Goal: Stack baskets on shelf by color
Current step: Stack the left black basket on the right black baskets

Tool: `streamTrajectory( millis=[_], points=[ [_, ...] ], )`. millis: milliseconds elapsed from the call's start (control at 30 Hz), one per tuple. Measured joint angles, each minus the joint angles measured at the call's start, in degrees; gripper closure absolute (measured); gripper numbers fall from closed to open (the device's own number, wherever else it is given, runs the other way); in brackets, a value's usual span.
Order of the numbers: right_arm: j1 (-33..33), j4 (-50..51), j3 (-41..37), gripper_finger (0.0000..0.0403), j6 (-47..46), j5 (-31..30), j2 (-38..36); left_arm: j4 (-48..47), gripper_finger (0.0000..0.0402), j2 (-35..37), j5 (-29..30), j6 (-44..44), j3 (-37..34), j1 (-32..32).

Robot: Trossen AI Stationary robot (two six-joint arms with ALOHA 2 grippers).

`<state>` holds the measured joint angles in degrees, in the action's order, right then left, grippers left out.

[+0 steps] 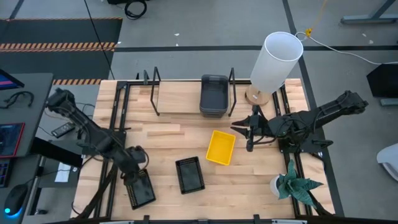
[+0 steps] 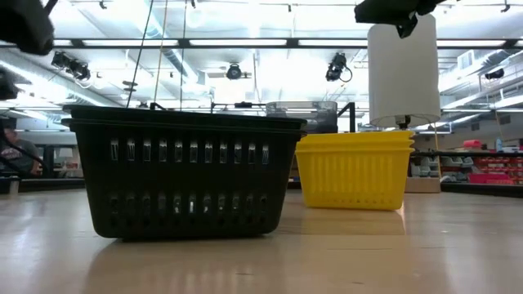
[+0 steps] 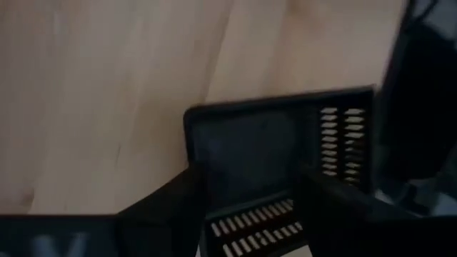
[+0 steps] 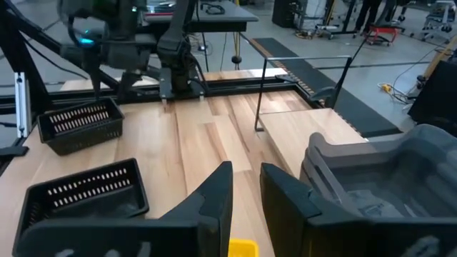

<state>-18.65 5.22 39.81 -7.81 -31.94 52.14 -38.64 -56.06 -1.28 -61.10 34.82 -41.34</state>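
Note:
Nested dark grey baskets [image 1: 214, 94] sit on the shelf [image 1: 180, 99] between its black wire frames. Yellow baskets [image 1: 221, 147] lie nested mid-table. One black basket [image 1: 189, 175] stands near the front edge and another [image 1: 140, 190] at the front left. My left gripper [image 1: 134, 174] is open and points down over that second basket's [image 3: 275, 146] far end, its fingers spread along the slotted wall. My right gripper [image 1: 250, 138] hovers right of the yellow baskets, its fingers a narrow gap apart [image 4: 246, 193], with nothing between them. My left gripper is above the slotted end wall [image 3: 250, 225] of the front-left black basket, slanting down from the far side. Whether either finger touches the wall I cannot tell. The basket rests flat on the table.
A white-shaded lamp [image 1: 275, 61] stands at the far right beside the shelf. A small potted plant [image 1: 293, 185] sits at the front right. Bare planks lie between the shelf and the yellow baskets. A desk with devices [image 1: 18, 124] is left of the table.

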Motion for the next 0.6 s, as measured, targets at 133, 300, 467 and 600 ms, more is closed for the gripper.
streamTrajectory(
  millis=[133,300,467,600],
  points=[
    [0.0,-0.1,0.0,0.0325,0.0,0.0,0.0,-1.0,0.0194,-4.8,-0.2,-2.8,0.2,-1.5],
    [0.0,-0.4,0.0,0.0325,-0.1,0.0,0.0,-1.7,0.0203,-9.6,-0.5,-4.0,0.2,-1.7],
    [0.0,-0.4,0.0,0.0325,-0.1,0.0,0.0,-1.5,0.0219,-14.0,-2.1,-4.4,0.2,-1.7],
    [0.0,-0.4,0.0,0.0325,-0.1,0.0,0.0,-1.4,0.0241,-16.9,-3.2,-5.0,0.2,-1.6]
  ],
)
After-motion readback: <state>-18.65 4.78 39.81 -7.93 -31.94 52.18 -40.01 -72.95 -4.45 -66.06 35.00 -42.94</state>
